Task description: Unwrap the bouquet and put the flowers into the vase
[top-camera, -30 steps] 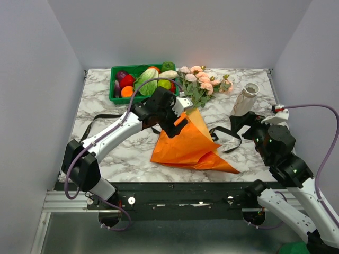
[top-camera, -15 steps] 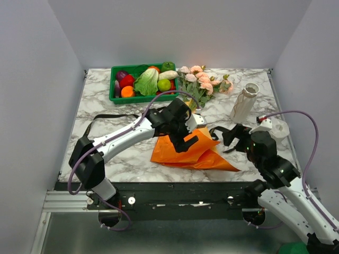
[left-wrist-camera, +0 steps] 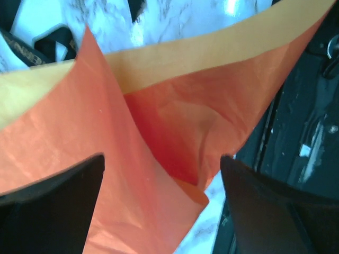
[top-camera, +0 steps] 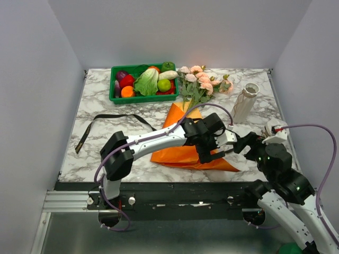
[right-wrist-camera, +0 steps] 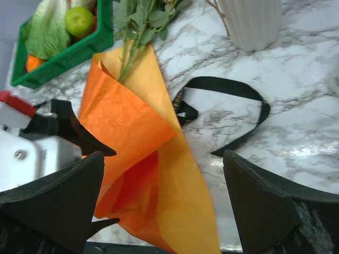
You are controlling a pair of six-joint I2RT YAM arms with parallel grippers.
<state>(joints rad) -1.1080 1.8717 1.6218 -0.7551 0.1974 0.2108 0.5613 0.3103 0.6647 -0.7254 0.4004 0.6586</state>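
While the left gripper [left-wrist-camera: 161, 164] and right gripper [right-wrist-camera: 163, 156] both stand fully open and empty, the left should, I judge, pinch one loose layer of the orange paper [top-camera: 172, 156] beneath it and peel it off the stems [right-wrist-camera: 132, 47] gently. The bouquet [top-camera: 185, 106] lies mid-table, its paper a slack half-open cone, peach-pink roses [top-camera: 200, 78] fanned left of the upright ribbed vase [top-camera: 244, 101].

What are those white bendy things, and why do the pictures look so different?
They are two robot arms, each ending in a claw. One picture looks down from above. The other two come from a camera on each wrist, so the black shapes at the bottom are that claw's own fingers. On the marble table lie orange paper, pink flowers, a black ribbon, a white vase and a green tray of vegetables. The left claw and right claw are open near the paper, holding nothing.
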